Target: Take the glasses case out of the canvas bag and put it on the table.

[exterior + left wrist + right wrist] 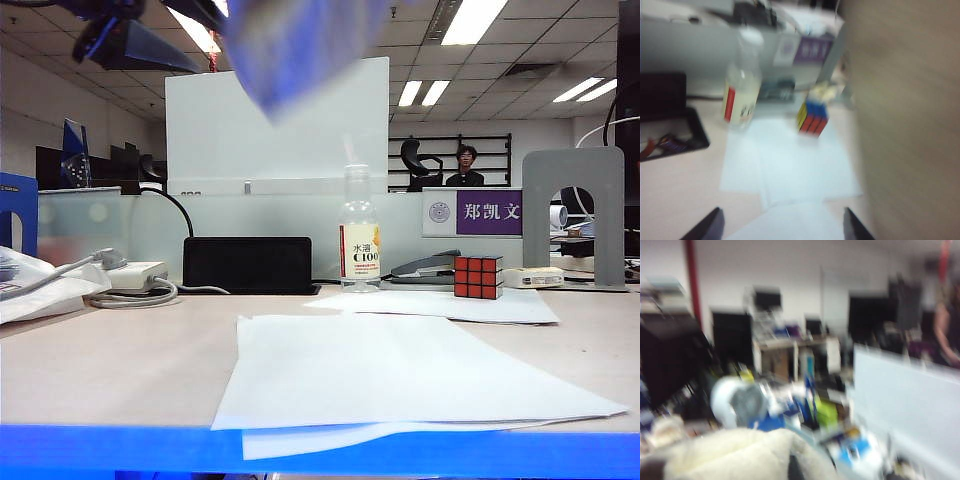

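The case cannot be picked out with certainty. The only candidate is a smeared blue shape (300,45) at the top edge of the exterior view, hanging high above the counter (120,370) and touching nothing on it. It is wide at the top and narrows to a blunt corner pointing down. It is too blurred to tell its long axis, or whether it is the case at all.

The bag (910,125) fills one whole side of the left wrist view as a broad beige wall of cloth, close to the camera and off the counter. In the right wrist view a cream fold of it bunches right under the lens.

The left hand (782,232) hovers over the paper (400,380). Its two dark fingertips (705,230) are spread wide, with nothing between them and nothing touching them: released. The bag hangs just beside it.

The right hand is clenched, raised and facing out across the room. Its fingers are hidden by the cloth fold, so I cannot tell whether they are pinching the bag.

On the counter, sheets of paper lie overlapping near the blue front edge. Behind them a clear bottle (359,240) stands upright, with a red-faced cube (478,277) resting on a farther sheet to its right and well apart from it. A low black box (248,265) sits to the bottle's left.
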Controlling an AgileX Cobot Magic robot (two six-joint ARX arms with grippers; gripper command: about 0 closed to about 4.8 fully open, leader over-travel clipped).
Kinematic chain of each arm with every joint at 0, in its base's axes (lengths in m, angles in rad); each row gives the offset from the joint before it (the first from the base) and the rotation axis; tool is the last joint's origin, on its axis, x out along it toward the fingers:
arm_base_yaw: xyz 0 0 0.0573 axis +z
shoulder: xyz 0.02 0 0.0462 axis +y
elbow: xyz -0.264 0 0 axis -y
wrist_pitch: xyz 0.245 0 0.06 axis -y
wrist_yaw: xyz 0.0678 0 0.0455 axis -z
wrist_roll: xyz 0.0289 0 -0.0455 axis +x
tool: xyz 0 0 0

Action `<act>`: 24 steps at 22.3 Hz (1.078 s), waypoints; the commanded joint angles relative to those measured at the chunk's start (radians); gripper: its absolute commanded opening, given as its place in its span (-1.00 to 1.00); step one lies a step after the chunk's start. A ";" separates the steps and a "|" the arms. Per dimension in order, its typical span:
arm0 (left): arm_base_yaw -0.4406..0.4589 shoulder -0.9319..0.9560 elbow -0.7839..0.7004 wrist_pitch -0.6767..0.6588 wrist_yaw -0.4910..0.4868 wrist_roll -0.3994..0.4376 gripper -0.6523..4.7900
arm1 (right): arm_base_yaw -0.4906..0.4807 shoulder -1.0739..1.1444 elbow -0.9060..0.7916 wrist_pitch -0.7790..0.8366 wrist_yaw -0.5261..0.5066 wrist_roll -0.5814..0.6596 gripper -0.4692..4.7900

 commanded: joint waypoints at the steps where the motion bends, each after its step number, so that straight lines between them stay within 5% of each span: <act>1: 0.145 0.045 0.002 0.123 0.241 -0.193 0.38 | 0.002 -0.009 0.145 -0.017 -0.049 0.030 -0.84; 5: 0.201 0.135 0.002 0.522 0.672 -0.556 0.38 | 0.002 -0.009 0.235 -0.036 -0.122 0.143 -0.84; 11: 0.073 0.155 0.002 1.098 0.707 -1.057 0.37 | 0.002 -0.003 0.235 -0.051 -0.230 0.185 -0.84; 14: -0.014 0.158 -0.012 1.106 0.708 -1.044 0.37 | 0.002 -0.003 0.235 -0.013 -0.263 0.246 -0.84; 18: -0.023 0.206 -0.073 1.096 0.708 -1.004 0.36 | 0.002 -0.003 0.236 0.161 -0.391 0.423 -0.84; 24: -0.024 0.242 -0.078 1.431 0.657 -1.241 0.24 | 0.002 -0.003 0.243 0.156 -0.472 0.535 -0.84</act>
